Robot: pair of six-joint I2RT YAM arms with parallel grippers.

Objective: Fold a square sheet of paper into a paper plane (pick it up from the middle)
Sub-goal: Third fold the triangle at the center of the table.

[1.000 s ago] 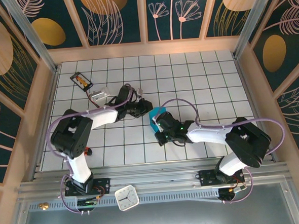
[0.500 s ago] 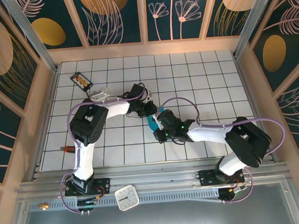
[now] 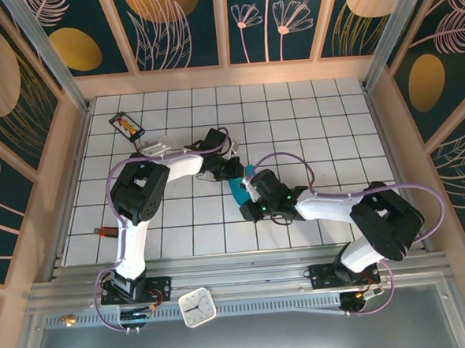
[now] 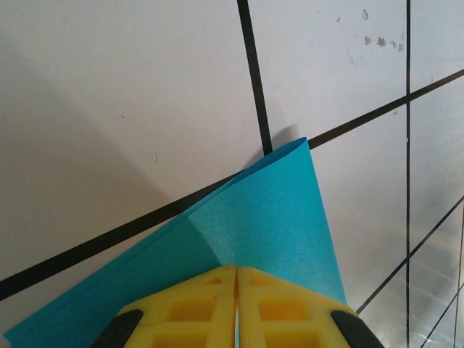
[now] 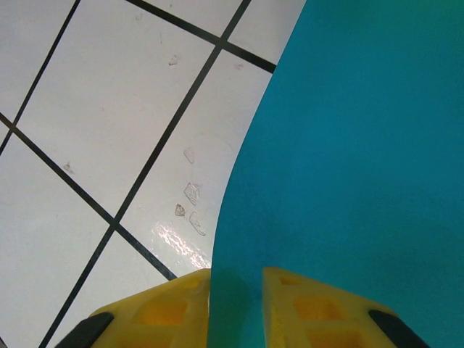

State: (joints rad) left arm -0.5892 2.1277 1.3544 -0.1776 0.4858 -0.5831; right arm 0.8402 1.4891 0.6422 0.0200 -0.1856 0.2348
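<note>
The teal-blue sheet of paper sits folded and partly lifted near the middle of the tiled table, between the two grippers. My left gripper reaches it from the far left. In the left wrist view its yellow fingers are shut on the paper, whose folded corner points away over a black tile line. My right gripper is at the paper's near right side. In the right wrist view this gripper stands a little open, with the curved paper running through the gap.
A small black card with orange marks lies at the far left corner, with a small clear object near it. A small red item lies at the near left edge. A white clock sits on the front rail. Wooden walls ring the table.
The left arm has come down to the paper and its jaws have closed on it. The right jaws, shut about two seconds ago, have parted slightly around the paper.
</note>
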